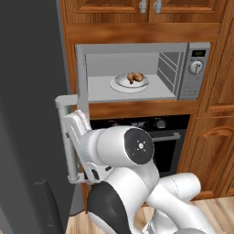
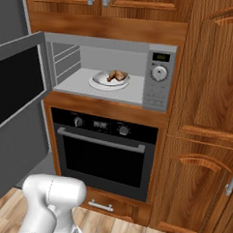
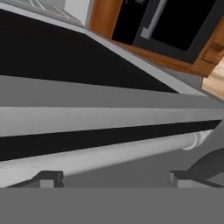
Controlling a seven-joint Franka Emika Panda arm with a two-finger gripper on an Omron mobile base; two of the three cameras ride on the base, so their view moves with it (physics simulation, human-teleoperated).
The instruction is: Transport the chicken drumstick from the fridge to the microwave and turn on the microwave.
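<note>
One microwave (image 2: 154, 77); one plate (image 2: 98, 83); one chicken drumstick (image 2: 116, 76); one oven (image 2: 104, 154).

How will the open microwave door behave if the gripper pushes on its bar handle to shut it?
The microwave door looks stiff and hinged on its left, so it should swing, not flex. The round handle beside the open gripper's fingertips may slip sideways. The plate with the chicken drumstick probably stays put.
</note>
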